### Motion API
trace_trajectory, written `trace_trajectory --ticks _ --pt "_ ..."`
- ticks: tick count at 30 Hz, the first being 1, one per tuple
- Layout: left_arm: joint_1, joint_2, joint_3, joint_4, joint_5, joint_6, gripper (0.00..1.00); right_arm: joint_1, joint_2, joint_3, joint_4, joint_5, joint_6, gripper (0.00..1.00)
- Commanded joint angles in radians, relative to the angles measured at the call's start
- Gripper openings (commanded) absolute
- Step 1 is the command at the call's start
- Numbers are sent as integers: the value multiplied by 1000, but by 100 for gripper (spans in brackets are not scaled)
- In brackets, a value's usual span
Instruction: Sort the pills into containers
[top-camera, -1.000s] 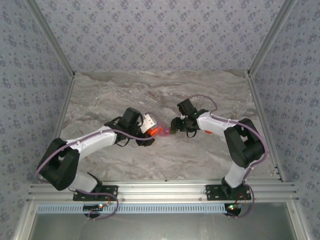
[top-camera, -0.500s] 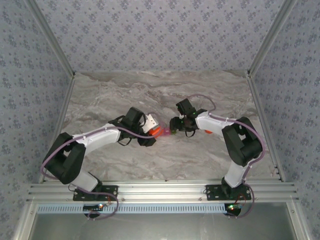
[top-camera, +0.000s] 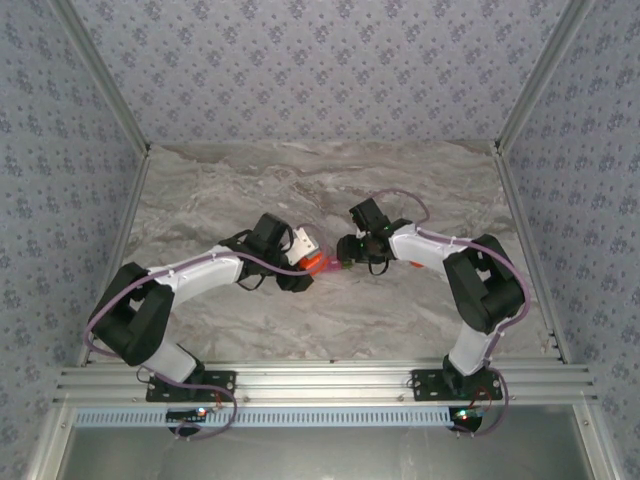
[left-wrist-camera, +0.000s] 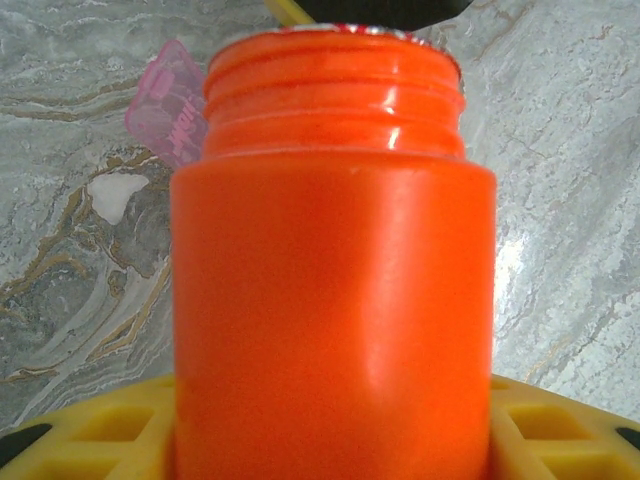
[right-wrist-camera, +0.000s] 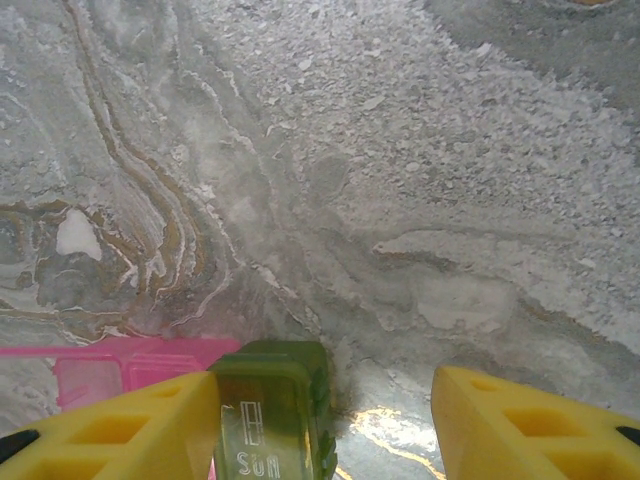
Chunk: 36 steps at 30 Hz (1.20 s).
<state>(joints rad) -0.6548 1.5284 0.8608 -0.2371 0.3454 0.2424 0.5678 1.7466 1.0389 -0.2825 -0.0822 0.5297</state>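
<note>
Mid-frame, the left tool (top-camera: 302, 262) is clamping the orange bottle (left-wrist-camera: 330, 300). Lower frame, the right tool (right-wrist-camera: 325, 400) is hanging apart over the containers (right-wrist-camera: 268, 405).

The lid of the green compartment (right-wrist-camera: 270, 400) carries raised letters reading "SUN". A small boxed mark above them is too faint to identify. The pink compartment (left-wrist-camera: 165, 100) bears raised marks on its lid, too blurred to read.
</note>
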Motion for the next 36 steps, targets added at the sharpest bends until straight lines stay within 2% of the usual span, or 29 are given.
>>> trace_trajectory --ticks 1,36 --pt "-5 12 36 -17 29 -4 0 8 -33 -6 -10 -1 -4 60" --pt "-7 113 125 -138 33 -14 0 6 -18 -25 5 -11 2 60"
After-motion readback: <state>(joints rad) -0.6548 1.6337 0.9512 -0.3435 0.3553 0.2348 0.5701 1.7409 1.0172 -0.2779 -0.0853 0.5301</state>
